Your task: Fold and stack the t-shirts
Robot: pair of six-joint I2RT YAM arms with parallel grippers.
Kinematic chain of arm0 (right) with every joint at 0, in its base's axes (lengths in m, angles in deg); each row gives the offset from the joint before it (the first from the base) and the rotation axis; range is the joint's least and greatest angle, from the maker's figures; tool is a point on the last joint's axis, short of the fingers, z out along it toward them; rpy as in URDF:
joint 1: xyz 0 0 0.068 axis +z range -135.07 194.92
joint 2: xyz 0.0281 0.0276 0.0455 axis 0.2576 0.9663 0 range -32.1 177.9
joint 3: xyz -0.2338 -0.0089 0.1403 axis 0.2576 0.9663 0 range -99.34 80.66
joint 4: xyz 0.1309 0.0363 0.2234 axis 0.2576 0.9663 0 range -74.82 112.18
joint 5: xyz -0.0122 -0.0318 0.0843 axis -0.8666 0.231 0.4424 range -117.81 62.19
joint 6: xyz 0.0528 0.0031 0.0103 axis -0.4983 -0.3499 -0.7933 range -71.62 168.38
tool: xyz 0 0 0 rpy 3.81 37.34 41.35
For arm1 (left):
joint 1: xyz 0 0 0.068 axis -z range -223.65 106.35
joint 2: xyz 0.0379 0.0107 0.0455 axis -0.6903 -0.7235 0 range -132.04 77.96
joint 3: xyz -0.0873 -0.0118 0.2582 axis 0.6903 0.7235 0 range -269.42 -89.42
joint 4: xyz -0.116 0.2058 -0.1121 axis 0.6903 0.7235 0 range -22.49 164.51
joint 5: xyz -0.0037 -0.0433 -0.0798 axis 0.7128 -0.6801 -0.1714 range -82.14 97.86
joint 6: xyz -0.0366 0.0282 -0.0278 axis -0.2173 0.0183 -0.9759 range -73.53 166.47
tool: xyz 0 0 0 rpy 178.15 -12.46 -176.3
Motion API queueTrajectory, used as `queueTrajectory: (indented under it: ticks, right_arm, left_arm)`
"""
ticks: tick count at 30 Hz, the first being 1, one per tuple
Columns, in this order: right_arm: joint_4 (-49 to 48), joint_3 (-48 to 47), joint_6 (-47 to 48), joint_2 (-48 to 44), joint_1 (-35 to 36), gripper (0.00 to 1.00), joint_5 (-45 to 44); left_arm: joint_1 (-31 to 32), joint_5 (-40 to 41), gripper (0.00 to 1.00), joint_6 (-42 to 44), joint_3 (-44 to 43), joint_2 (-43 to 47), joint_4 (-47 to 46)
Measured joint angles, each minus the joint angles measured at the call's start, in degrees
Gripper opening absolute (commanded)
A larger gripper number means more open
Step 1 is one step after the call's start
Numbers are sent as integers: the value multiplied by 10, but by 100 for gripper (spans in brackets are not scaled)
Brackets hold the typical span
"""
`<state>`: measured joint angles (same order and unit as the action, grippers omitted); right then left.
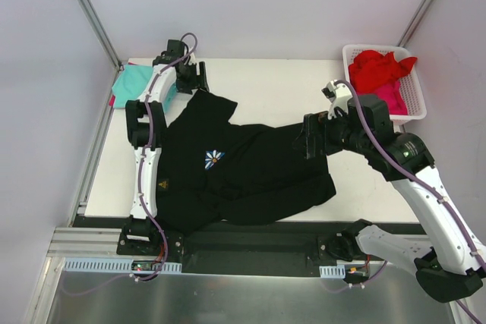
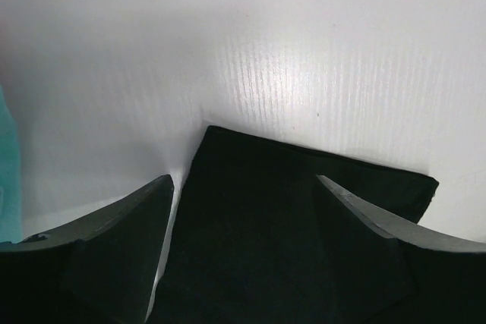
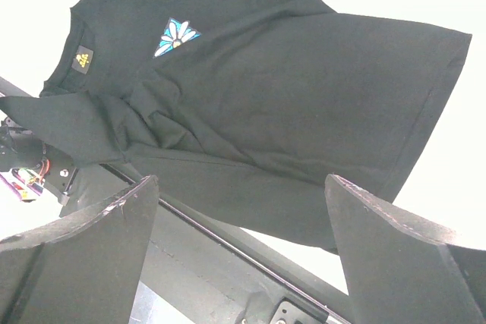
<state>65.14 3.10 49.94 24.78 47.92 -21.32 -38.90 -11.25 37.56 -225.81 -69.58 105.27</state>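
Crosswise, black t-shirt (image 1: 250, 176) spread out, long axis left-right, collar leftward, hem rightward, left gripper (image 2: 243, 181) and right gripper (image 3: 241, 178) both wide, empty.

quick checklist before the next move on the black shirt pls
1. Left claw open: ok, jaws apart over a sleeve of the black t-shirt.
2. Left claw touching that sleeve: cannot tell.
3. Right claw open and empty: ok, above the shirt.
4. Black t-shirt lying flat: not ok, it is creased and its near part seems to hang over the edge of the table.
5. Teal t-shirt out of the way: ok, at the far left corner.
6. Red t-shirt in the basket: ok.
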Motion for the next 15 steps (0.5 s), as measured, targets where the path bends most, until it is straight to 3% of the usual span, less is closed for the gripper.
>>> queueTrajectory:
  ticks: [15]
  right_arm:
    - [1, -9, 0, 15, 5, 93, 16]
  left_arm:
    - [-2, -14, 69, -9, 60, 31, -27]
